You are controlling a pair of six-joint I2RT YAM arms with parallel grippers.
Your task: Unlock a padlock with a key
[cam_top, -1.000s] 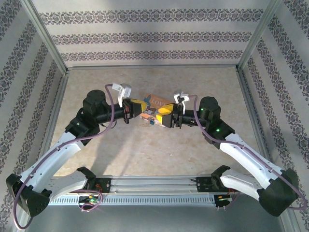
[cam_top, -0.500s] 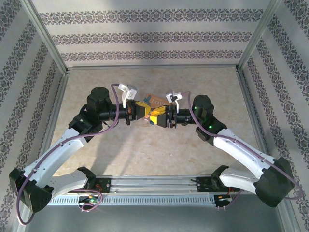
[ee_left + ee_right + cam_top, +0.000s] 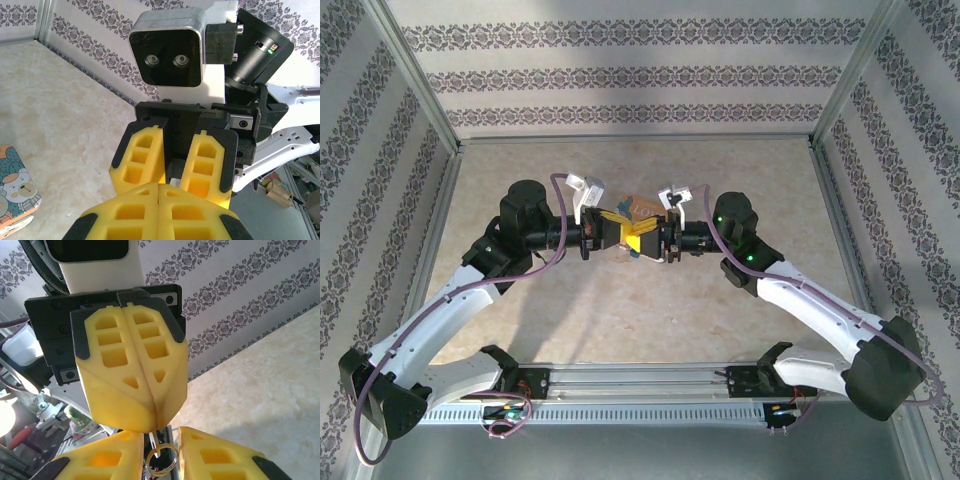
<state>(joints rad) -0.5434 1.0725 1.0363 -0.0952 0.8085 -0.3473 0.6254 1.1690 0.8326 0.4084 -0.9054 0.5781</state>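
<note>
Your left gripper [image 3: 152, 426] pinches the key [image 3: 153, 441] while your right gripper [image 3: 172, 172] stands narrowly apart around its ring [image 3: 161, 461], so unlocking looks unstarted.

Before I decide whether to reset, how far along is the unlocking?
Done: the slim grey metal key is lifted, pinched in the shut left gripper. In hand: the open right gripper straddles the key's brass ring. Left: getting the key into the small dark-blue padlock and turning it.
</note>
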